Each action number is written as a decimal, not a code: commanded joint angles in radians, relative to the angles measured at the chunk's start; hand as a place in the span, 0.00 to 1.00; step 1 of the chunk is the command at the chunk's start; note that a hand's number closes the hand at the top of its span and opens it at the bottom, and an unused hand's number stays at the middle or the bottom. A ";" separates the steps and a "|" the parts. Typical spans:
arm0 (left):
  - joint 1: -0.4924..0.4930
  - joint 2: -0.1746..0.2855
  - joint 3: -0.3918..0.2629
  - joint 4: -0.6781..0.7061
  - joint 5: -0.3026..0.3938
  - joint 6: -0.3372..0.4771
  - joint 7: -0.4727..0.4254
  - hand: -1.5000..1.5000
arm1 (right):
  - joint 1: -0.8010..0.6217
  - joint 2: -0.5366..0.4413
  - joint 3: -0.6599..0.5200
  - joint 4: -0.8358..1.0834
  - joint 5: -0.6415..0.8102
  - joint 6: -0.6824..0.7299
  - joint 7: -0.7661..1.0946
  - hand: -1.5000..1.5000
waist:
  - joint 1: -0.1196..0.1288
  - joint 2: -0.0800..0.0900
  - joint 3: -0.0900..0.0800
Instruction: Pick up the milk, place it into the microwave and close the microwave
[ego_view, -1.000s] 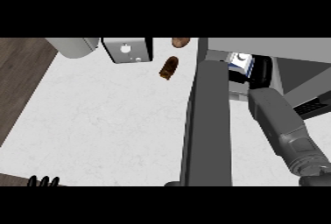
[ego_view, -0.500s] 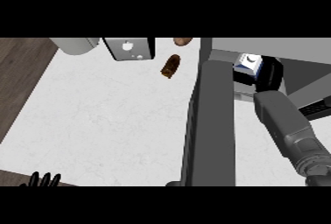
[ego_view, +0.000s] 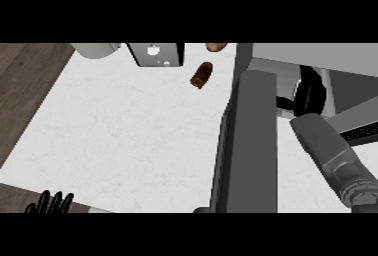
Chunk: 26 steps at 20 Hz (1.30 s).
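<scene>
My right hand (ego_view: 310, 92) reaches into the open microwave (ego_view: 317, 54) at the upper right, with the grey forearm (ego_view: 332, 152) trailing down to the lower right. The hand is curled round the milk, which is hidden behind it in this view. The microwave's door (ego_view: 251, 145) stands open and shows edge-on as a long grey slab left of the arm. My left hand (ego_view: 50, 202) rests open at the bottom left edge, fingers up.
On the white counter (ego_view: 133, 130) a brown loaf-shaped item (ego_view: 201, 75) lies near the back, with another brown item (ego_view: 215, 47) behind it. A grey box (ego_view: 155, 54) and a grey round vessel (ego_view: 96, 49) stand at the back edge. Wooden floor (ego_view: 26, 85) lies left.
My right hand has turned and come slightly down and towards the microwave's front, and the white and blue carton no longer shows. The left hand has risen slightly into view.
</scene>
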 joint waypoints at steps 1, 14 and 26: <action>-0.010 0.002 -0.004 0.024 -0.009 -0.009 -0.009 0.00 | -0.044 0.044 0.047 -0.007 0.046 0.091 -0.038 0.00 | 0.006 -0.011 0.005; -0.042 -0.010 0.010 0.069 -0.019 -0.001 -0.022 0.00 | -0.080 0.155 0.012 -0.033 0.009 0.280 -0.070 0.00 | -0.026 -0.017 0.005; -0.003 -0.003 0.019 0.038 -0.020 -0.003 -0.036 0.00 | 0.054 0.169 -0.144 -0.122 -0.157 0.597 -0.307 0.00 | -0.095 -0.041 0.005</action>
